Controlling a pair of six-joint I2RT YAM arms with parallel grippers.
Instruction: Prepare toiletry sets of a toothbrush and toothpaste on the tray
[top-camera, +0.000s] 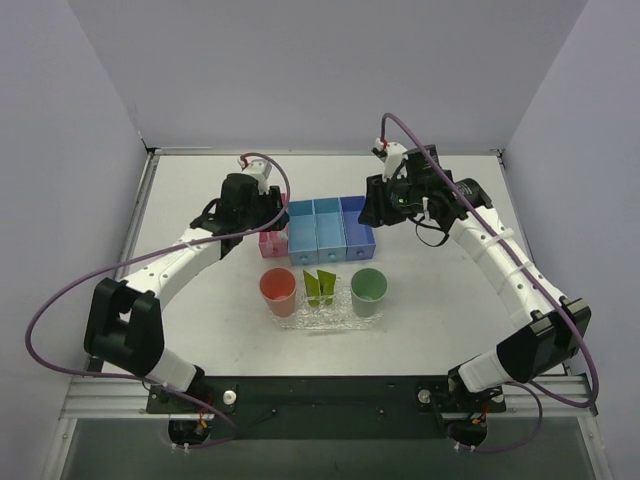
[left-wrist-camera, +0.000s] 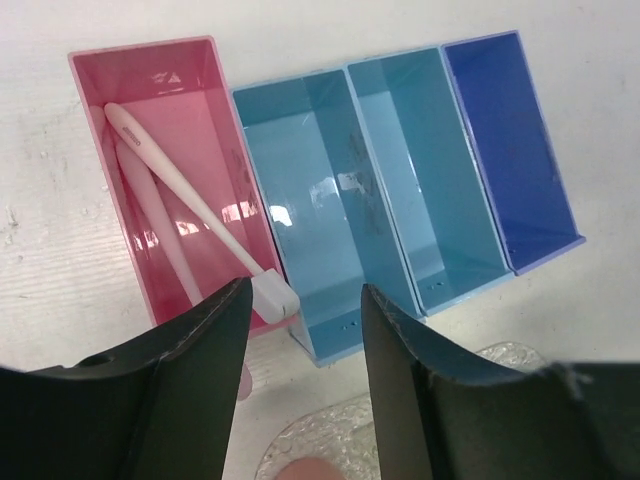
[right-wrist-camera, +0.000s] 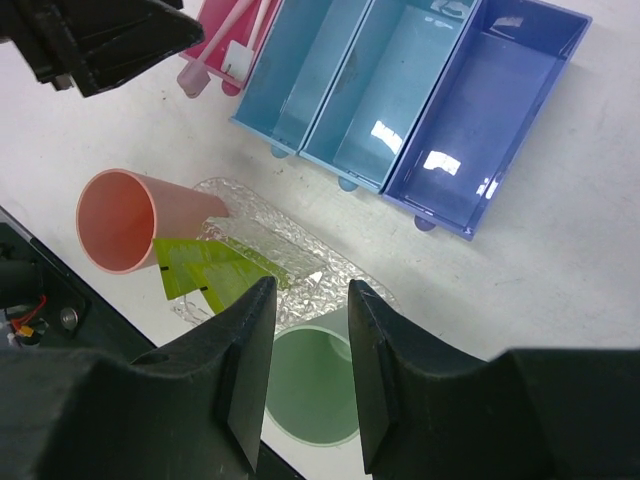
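Toothbrushes (left-wrist-camera: 190, 205), two with pink handles, lie crossed in the pink bin (left-wrist-camera: 150, 50) at the left end of the bin row. Two yellow-green toothpaste tubes (right-wrist-camera: 205, 270) sit on the clear tray (right-wrist-camera: 330, 275) between an orange cup (top-camera: 278, 290) and a green cup (top-camera: 369, 290). The left gripper (left-wrist-camera: 305, 290) hangs over the pink bin, jaws apart and empty. The right gripper (right-wrist-camera: 310, 285) hovers by the dark blue bin (right-wrist-camera: 500, 110), jaws apart, holding nothing.

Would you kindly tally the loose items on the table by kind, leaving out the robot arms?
Pink-handled toothbrushes: 2
Yellow-green toothpaste tubes: 2
Salmon plastic cup plus green plastic cup: 2
Rectangular pink plastic bin, light-blue bins, dark-blue bin: 4
Clear bumpy oval tray: 1
Total: 11
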